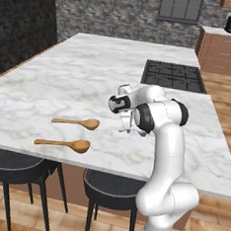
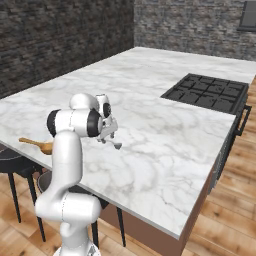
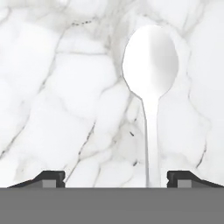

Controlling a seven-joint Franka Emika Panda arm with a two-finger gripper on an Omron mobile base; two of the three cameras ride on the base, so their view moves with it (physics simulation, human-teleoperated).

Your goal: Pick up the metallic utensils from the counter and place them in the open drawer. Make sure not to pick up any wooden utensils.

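I see the gripper (image 3: 116,177) spread wide, low over the counter (image 1: 82,70), holding nothing. The metal spoon (image 3: 150,83) lies flat on the marble between the fingertips (image 3: 51,177), nearer one. Two wooden spoons (image 1: 77,122) lie left of the gripper

A rendered home kitchen: large white marble island tabletop (image 1: 92,66) with black cooktop (image 1: 173,76) set in, dark round stools (image 1: 14,165) tucked under the near edge, wooden spoons (image 1: 76,122) lying on top, reddish-brown cabinets (image 1: 222,53) against grey brick walls (image 1: 107,10), wood plank floor (image 1: 227,107).
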